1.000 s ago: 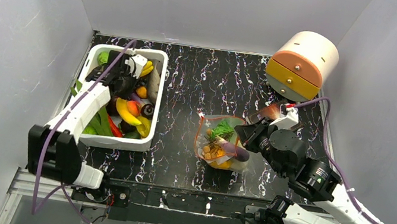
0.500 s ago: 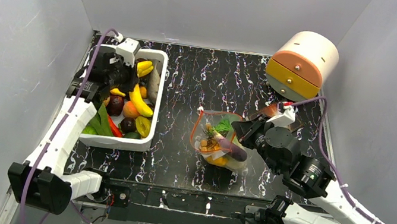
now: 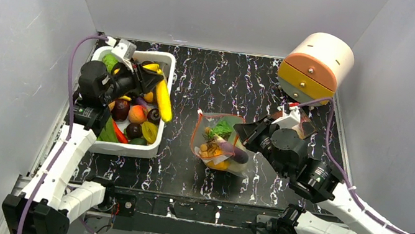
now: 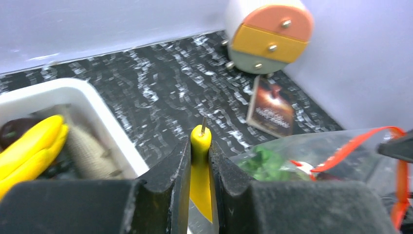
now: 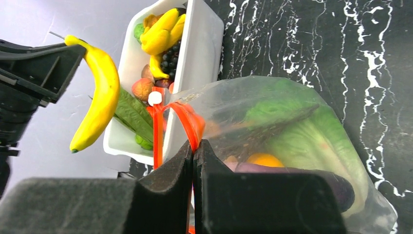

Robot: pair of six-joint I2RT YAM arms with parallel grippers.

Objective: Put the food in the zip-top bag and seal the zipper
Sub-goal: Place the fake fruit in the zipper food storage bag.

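Near the middle of the desk the zip-top bag (image 3: 220, 147) lies with some food (image 5: 302, 131) inside. The right gripper (image 5: 195, 146) is pinched tight on the red-orange zipper (image 5: 157, 131), lifting the mouth. Above the white tub (image 3: 124, 149) by the left edge, the left gripper (image 4: 199, 146) clamps a yellow banana (image 3: 163, 99) near its stem. The banana should probably go tip-first into the raised mouth and be let go only once well inside.

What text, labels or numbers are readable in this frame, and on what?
None legible.
The dark brown printed packet, flat beside the round cream drawer unit: pale print, too blurred to read.
The white rectangular tub and clear zip-top bag: no markings seen.
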